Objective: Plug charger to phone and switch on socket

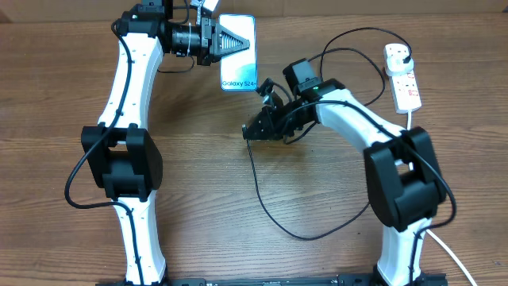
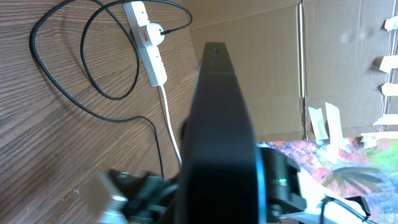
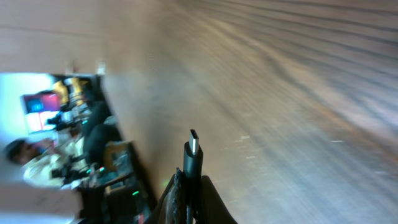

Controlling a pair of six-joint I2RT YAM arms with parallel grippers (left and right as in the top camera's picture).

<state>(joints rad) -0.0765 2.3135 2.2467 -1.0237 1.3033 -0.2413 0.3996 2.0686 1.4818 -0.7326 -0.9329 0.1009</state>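
My left gripper [image 1: 230, 41] is shut on the phone [image 1: 239, 70] at the far middle of the table; its light screen reads "Galaxy S24". In the left wrist view the phone [image 2: 217, 124] fills the middle as a dark edge. My right gripper [image 1: 252, 131] is shut on the charger's connector tip [image 3: 193, 149], which sticks up between the fingers. It is below and right of the phone, apart from it. The black cable [image 1: 274, 210] loops over the table to a plug in the white socket [image 1: 402, 75] at the far right, which also shows in the left wrist view [image 2: 149, 43].
The socket's thick white cord [image 1: 456, 254] runs down the right side to the front edge. Cardboard walls [image 2: 323, 62] stand behind the table. The right wrist view is blurred, showing wood grain and a room beyond the table edge.
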